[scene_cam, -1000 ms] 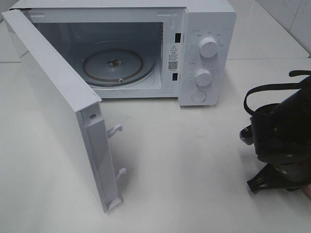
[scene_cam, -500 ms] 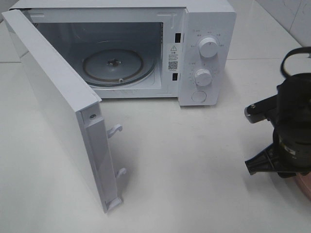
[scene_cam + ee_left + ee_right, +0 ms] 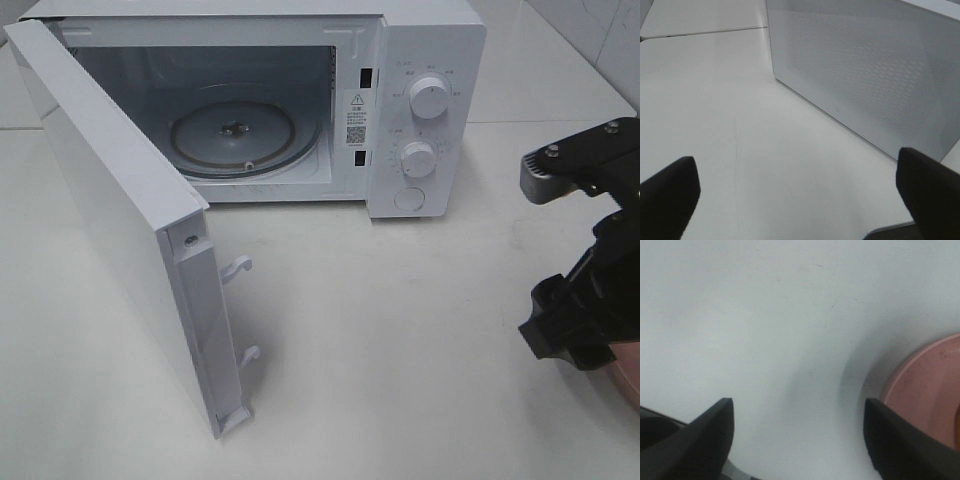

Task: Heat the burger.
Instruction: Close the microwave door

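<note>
Nearest in, out front and to the right of the microwave (image 3: 420,60): right arm (image 3: 585,300), black, hanging low over the white table (image 3: 400,350). Right gripper (image 3: 800,440) spread wide, nothing between the fingers (image 3: 695,440), bare tabletop and the pink plate's rim below. Just under that arm, a pink plate (image 3: 628,378) peeking out, farther right of the microwave than anything else. Burger not to be made out: hidden by the arm from above, cut off at the frame edge in the wrist view.

On the microwave's other flank, door (image 3: 110,200) swung fully open, sticking out toward the front on its left side. Two white latch hooks (image 3: 237,267) jutting from the door's free edge, one above the other. Left gripper (image 3: 800,200) beyond the door's outer face, out to the microwave's left, claw gaping wide, holding nothing, fingers well apart over the table and clear of the door.

Farther back, inside the microwave: round glass turntable (image 3: 232,130) flat on the cavity floor, bare. On the microwave's right panel, two white knobs (image 3: 429,97) stacked one over the other, round button (image 3: 408,198) just beneath the lower one.
</note>
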`<action>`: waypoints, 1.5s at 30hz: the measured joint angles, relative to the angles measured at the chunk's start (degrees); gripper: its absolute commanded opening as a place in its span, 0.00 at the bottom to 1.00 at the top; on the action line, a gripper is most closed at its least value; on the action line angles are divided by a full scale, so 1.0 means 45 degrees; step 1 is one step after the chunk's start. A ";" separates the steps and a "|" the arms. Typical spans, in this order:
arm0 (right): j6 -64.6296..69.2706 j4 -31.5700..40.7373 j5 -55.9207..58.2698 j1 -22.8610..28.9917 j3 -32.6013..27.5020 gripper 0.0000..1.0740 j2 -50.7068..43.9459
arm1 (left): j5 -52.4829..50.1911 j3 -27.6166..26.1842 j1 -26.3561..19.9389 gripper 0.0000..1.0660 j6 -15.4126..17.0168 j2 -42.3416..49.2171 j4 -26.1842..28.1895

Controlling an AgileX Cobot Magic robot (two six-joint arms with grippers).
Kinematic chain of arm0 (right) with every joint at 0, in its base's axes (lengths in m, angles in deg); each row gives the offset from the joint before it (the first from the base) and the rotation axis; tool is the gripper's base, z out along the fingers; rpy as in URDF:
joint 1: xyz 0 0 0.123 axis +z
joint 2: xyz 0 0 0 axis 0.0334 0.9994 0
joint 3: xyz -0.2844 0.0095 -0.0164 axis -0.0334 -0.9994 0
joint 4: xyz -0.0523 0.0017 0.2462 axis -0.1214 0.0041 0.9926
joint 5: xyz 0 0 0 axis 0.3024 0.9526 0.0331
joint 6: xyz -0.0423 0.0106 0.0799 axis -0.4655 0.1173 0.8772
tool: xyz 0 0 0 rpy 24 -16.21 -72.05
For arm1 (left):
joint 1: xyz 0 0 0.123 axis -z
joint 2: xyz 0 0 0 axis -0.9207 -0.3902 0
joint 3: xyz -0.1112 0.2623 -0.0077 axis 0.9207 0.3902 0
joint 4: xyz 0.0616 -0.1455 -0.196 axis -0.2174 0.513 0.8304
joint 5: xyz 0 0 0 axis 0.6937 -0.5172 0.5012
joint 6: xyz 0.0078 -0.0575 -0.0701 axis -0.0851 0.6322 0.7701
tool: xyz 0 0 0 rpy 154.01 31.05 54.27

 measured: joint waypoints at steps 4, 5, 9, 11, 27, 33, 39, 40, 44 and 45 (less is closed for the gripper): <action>-0.1248 0.0866 0.0815 0.0000 0.0000 0.73 -0.1350 | 0.0000 0.0000 0.0000 0.94 0.0000 0.0000 0.0000; -0.1413 0.0904 0.1031 0.0000 0.0000 0.73 -0.1630 | 0.0000 0.0000 0.0000 0.94 0.0000 0.0000 0.0000; -0.1693 0.1006 0.1961 0.0000 0.0000 0.72 -0.2648 | 0.0000 0.0000 0.0000 0.94 0.0000 0.0000 0.0000; -0.1732 0.1057 0.3209 0.0000 0.0000 0.71 -0.3896 | 0.0000 0.0000 0.0000 0.94 0.0000 0.0000 0.0000; -0.2661 0.1057 0.5106 -0.1350 0.0000 0.71 -0.9524 | 0.0000 0.0000 0.0000 0.94 0.0000 0.0000 0.0000; -0.2737 0.1057 0.5080 -0.2317 -0.0535 0.71 -1.1370 | 0.0000 0.0000 0.0000 0.94 0.0000 0.0000 0.0000; -0.2737 0.1057 0.4495 -0.3221 -0.1248 0.71 -1.3203 | 0.0000 0.0000 0.0000 0.94 0.0000 0.0000 0.0000; -0.2737 0.1057 0.4495 -0.3221 -0.1248 0.71 -1.3203 | 0.0000 0.0000 0.0000 0.94 0.0000 0.0000 0.0000; -0.2827 0.1222 0.3934 -0.3743 -0.1604 0.71 -1.4171 | 0.0000 0.0000 0.0000 0.94 0.0000 0.0000 0.0000; -0.2839 0.1261 0.3896 -0.3845 -0.1630 0.71 -1.4349 | 0.0000 0.0000 0.0000 0.94 0.0000 0.0000 0.0000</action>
